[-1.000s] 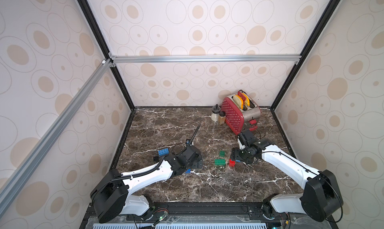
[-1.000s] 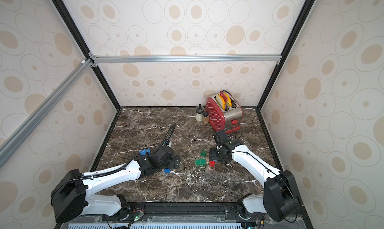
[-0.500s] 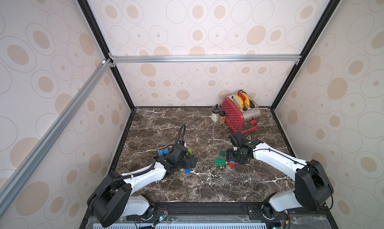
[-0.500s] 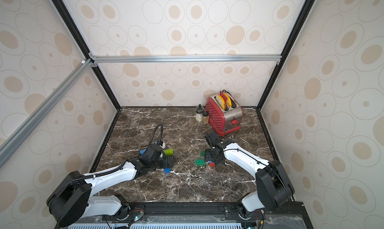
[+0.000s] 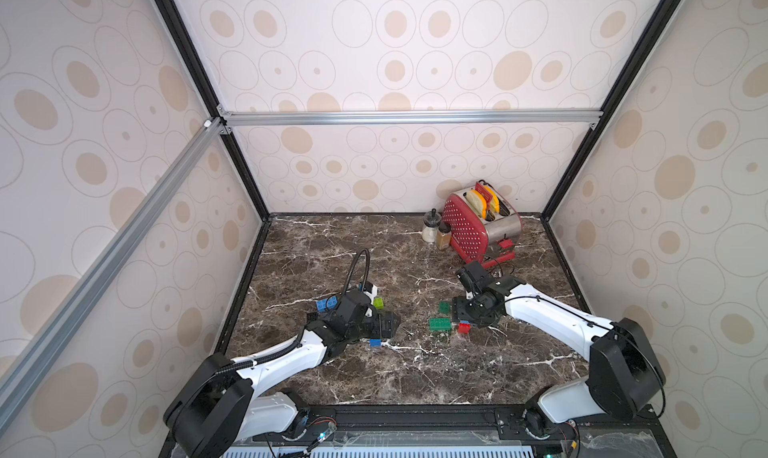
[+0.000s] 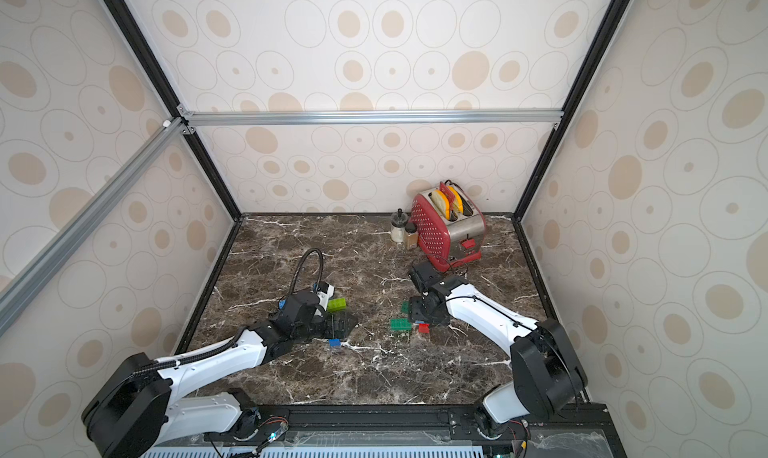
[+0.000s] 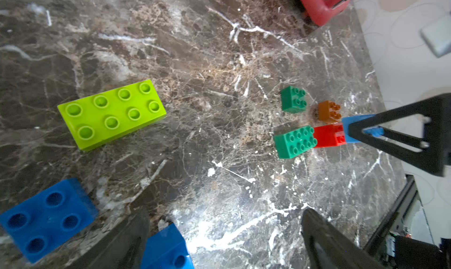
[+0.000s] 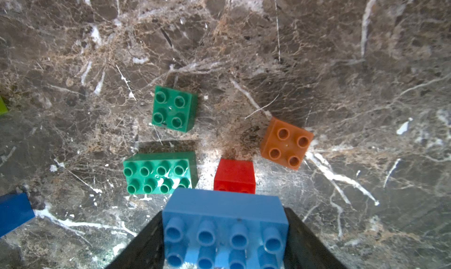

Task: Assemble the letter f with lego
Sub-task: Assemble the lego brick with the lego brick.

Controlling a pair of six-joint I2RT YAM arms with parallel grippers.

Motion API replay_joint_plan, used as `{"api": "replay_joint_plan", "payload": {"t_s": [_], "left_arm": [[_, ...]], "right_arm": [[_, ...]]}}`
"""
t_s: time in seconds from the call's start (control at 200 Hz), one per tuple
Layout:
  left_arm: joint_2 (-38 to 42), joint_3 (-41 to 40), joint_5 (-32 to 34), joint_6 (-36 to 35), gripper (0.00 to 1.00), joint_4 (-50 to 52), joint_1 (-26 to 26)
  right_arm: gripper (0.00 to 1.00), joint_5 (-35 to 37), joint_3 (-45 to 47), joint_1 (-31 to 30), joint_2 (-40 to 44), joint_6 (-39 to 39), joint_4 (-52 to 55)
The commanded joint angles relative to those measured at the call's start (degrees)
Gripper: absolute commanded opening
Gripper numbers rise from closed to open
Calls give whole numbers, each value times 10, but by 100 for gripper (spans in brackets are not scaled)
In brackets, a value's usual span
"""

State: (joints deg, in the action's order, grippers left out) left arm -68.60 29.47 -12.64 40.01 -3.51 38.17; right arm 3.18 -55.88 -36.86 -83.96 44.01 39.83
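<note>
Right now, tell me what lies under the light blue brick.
A red brick pokes out from below the light blue brick in the right hand; its near side is covered, so contact between them cannot be told.

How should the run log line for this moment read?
left fingers: open | right fingers: shut on light blue brick | red brick, orange brick: loose on table

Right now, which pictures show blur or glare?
Left wrist view: the near blue square brick is soft, and light glares off the marble table. Right wrist view: glare whitens the marble around the dark green oblong brick; the light blue brick nearest the lens looks soft. Both top views: sharp.
</note>
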Motion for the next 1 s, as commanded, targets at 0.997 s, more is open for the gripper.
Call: {"api": "replay_joint_plan", "payload": {"t_s": [0.997], "left_arm": [[67, -19, -22, -16, 99, -47, -4]], "right_arm": [[73, 1, 42, 12, 14, -2, -33]]}}
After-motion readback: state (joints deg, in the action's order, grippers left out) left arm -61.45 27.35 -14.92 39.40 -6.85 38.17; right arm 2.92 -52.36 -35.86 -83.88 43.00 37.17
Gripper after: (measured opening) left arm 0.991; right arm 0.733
